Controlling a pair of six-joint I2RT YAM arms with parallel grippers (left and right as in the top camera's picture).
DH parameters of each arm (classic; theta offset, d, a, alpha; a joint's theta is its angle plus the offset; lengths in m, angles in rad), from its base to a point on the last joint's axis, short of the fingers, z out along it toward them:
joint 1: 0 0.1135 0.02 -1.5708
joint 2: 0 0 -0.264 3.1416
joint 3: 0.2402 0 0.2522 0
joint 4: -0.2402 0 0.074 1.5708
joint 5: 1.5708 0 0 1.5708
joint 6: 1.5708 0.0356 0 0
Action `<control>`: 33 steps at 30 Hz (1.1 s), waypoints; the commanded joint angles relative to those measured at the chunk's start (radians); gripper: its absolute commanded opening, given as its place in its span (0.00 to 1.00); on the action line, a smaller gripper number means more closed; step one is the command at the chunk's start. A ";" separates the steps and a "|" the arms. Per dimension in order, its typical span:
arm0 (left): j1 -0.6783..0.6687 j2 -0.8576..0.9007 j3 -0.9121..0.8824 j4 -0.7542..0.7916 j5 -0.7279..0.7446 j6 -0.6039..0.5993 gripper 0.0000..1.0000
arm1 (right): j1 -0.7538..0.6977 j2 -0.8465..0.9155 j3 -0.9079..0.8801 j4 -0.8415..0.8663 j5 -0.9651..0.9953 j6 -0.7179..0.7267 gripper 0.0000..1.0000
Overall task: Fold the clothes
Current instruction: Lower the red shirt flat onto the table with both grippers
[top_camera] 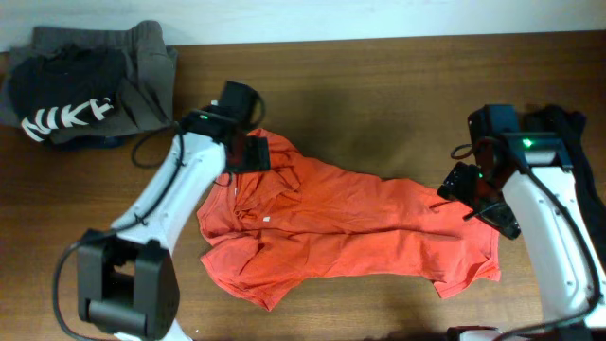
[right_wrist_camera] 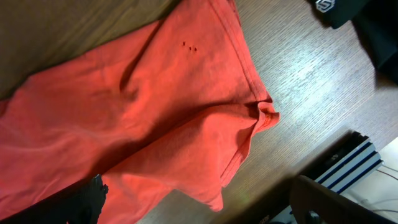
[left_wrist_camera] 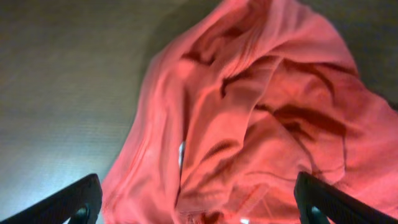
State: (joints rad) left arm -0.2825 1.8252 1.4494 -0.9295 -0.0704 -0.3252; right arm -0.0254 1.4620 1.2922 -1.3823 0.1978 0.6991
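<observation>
Roughly spread but rumpled on the wooden table [top_camera: 379,85]: red-orange collared shirt [top_camera: 350,232]. Over its collar end, left gripper [top_camera: 248,152], jaws wide, holding nothing; at its hem end, right gripper [top_camera: 471,194], likewise released. Probably between folds; next, regrasp an edge and smooth. Beyond the collar end, grey Nike garment [top_camera: 85,90]; past the hem, black clothing [top_camera: 579,128], neither obstructing.

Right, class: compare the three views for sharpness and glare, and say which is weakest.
Overhead: evenly lit and sharp, the shirt clearly edged. Left wrist: weakest, fabric folds blurred, pale glare on the table at lower left. Right wrist: crisp, hem stitching and wood grain readable, mild sheen on the wood.
</observation>
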 commanded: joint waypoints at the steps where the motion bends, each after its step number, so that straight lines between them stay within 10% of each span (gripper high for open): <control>1: 0.045 0.028 0.006 0.033 0.259 0.209 0.94 | -0.001 0.051 0.013 0.003 0.016 -0.011 0.99; 24: 0.034 0.235 0.006 0.035 0.077 0.151 0.89 | -0.001 0.180 0.013 0.026 0.016 -0.015 0.99; 33: 0.034 0.235 0.006 0.074 0.077 0.150 0.53 | -0.001 0.180 0.013 0.029 0.016 -0.015 0.99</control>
State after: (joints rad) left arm -0.2474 2.0506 1.4498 -0.8585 0.0177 -0.1734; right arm -0.0257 1.6402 1.2922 -1.3556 0.1974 0.6800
